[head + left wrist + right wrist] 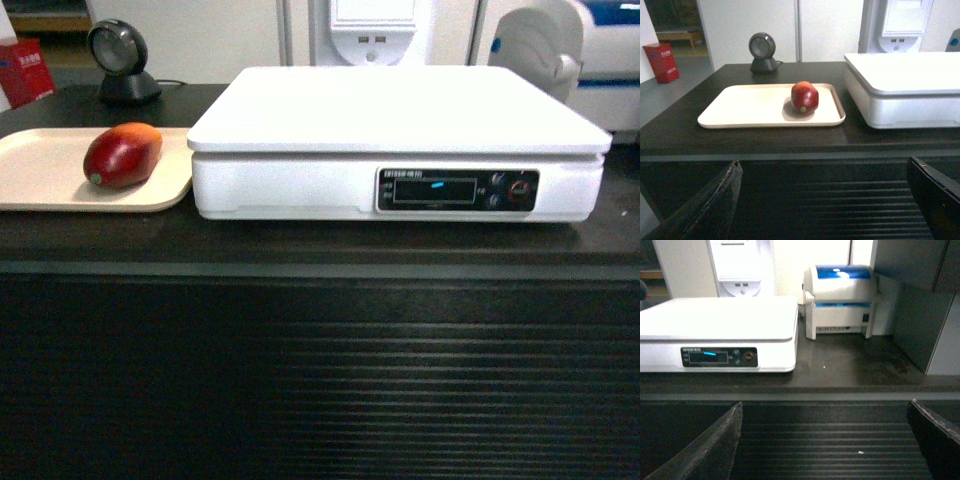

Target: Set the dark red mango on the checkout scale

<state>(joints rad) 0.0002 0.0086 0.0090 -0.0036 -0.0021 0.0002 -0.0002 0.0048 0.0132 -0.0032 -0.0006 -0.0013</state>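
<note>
The dark red mango (122, 154) (804, 97) lies on a beige tray (45, 170) (755, 105) at the left of the black checkout counter (320, 250) (715, 137) (855, 367). To its right stands the white scale (400, 140) (905, 87) (720, 327), its top plate bare. My left gripper (822, 167) is open, below the counter edge and in front of the ribbed panel, well short of the mango. My right gripper (825, 407) is open too, low before the ribbed front, right of the scale. Neither gripper shows in the head view.
A round black barcode scanner (122, 62) (763, 52) stands behind the tray. A white-and-blue printer (840, 302) (575, 55) sits behind and right of the scale, beside a dark wall panel (920, 300). A red box (661, 62) stands on the floor at far left.
</note>
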